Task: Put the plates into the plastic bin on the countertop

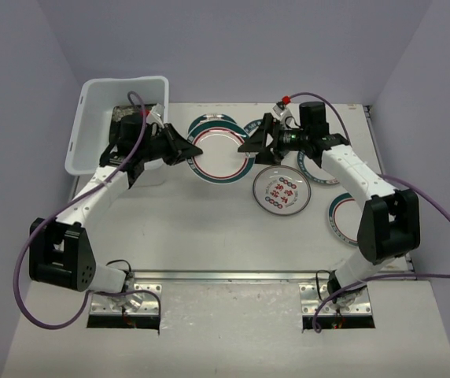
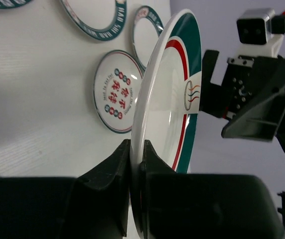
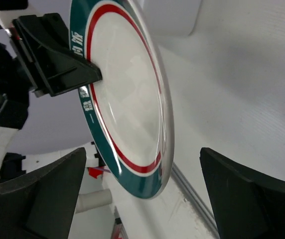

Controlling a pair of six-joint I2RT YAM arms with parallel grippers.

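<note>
My left gripper (image 1: pixel 194 147) is shut on the left rim of a round white plate with a teal-red rim (image 1: pixel 222 154) and holds it well above the countertop (image 1: pixel 201 228). The left wrist view shows the jaws clamped on that rim (image 2: pixel 136 167) and the plate edge-on (image 2: pixel 165 94). My right gripper (image 1: pixel 246 145) is open at the plate's right rim. In the right wrist view its wide-open fingers (image 3: pixel 38 191) flank the plate (image 3: pixel 127 94) without touching it. The white plastic bin (image 1: pixel 99 110) stands at the back left, behind my left arm.
A small plate with red-dark markings (image 1: pixel 282 190) lies right of centre. More teal-rimmed plates lie at the back (image 1: pixel 212 120), under my right arm (image 1: pixel 317 170) and at the right (image 1: pixel 341 218). A metal strip (image 1: pixel 225 276) runs along the near edge.
</note>
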